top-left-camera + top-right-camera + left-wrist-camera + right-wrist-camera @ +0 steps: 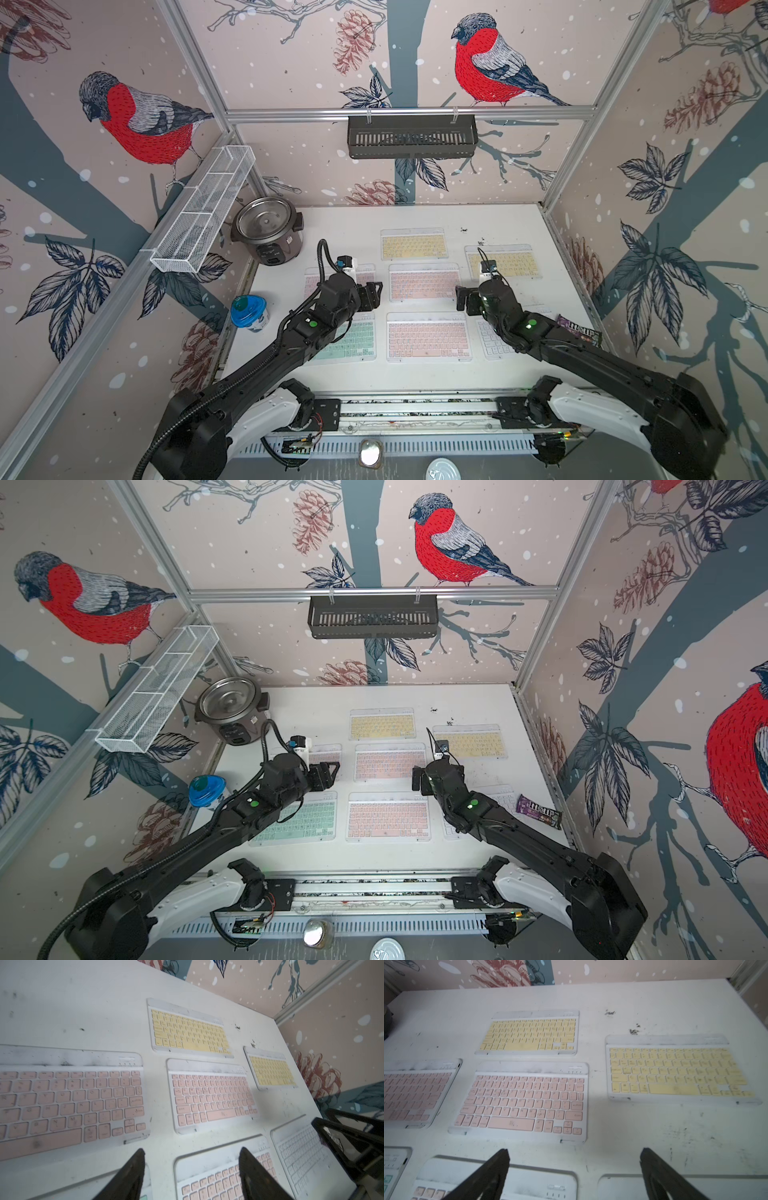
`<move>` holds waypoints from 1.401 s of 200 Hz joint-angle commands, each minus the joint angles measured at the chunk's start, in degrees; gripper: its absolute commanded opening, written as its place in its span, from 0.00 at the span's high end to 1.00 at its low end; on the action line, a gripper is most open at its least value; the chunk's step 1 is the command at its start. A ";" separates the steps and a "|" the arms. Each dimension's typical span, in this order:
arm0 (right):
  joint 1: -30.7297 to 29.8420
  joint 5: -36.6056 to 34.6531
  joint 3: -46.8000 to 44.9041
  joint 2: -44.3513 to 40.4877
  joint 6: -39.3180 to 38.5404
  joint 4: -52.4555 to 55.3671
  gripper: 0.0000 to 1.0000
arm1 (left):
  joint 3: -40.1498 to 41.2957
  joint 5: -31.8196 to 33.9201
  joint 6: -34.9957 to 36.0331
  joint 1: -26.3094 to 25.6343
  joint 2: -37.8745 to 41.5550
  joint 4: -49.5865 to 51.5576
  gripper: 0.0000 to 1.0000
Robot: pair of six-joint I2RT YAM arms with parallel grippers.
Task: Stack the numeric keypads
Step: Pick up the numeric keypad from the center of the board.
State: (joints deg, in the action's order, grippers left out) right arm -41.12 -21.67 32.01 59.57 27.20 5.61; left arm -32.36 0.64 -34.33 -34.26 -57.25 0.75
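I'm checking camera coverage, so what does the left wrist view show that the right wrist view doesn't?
Only the left wrist view shows the keys of the white keypad and the left hand. Only the right wrist view shows the far left corner of the table. Both show the far yellow keypad, the nearer yellow keypad, the middle pink keypad and the right hand.

Purple candy wrapper (pixel 539 812), well behind R gripper (pixel 417 780) on its wrist side: "m&m" logo. Middle pink keypad (pixel 525 1103), just ahead of R fingers (pixel 496 1167): key letters QWERTY, ASDF, ZXCV rows legible. Rice cooker (pixel 232 712) label too small to read.
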 commanded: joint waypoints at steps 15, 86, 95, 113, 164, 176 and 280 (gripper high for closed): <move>-3.09 8.00 1.31 2.26 7.25 9.07 0.01 | 1.42 -2.50 -1.23 -2.80 0.43 5.50 0.29; -3.61 16.72 -2.12 2.76 11.80 11.03 0.01 | 3.71 -8.01 -1.14 -5.51 -2.40 6.10 0.29; -3.53 16.69 -2.16 3.07 12.30 11.34 0.01 | 3.62 -9.31 -0.80 -5.71 -3.57 5.65 0.29; -3.43 17.71 -2.13 4.02 12.44 11.53 0.01 | 3.45 -11.29 0.05 -6.17 -5.68 5.40 0.29; -2.64 18.84 -3.17 5.17 13.54 10.65 0.01 | 2.89 -12.36 0.87 -6.54 -12.69 3.11 0.29; -2.56 19.21 -3.60 5.01 13.97 10.52 0.01 | 2.52 -12.59 1.19 -6.83 -14.02 3.05 0.29; -4.00 20.31 -5.72 6.19 17.41 8.79 0.01 | 1.59 -13.46 0.86 -10.04 -18.06 3.82 0.29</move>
State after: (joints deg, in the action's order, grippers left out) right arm -44.60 -1.54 26.74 65.63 42.59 15.70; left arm -30.81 -12.05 -33.41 -43.99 -74.91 4.97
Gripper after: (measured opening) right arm 0.993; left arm 0.706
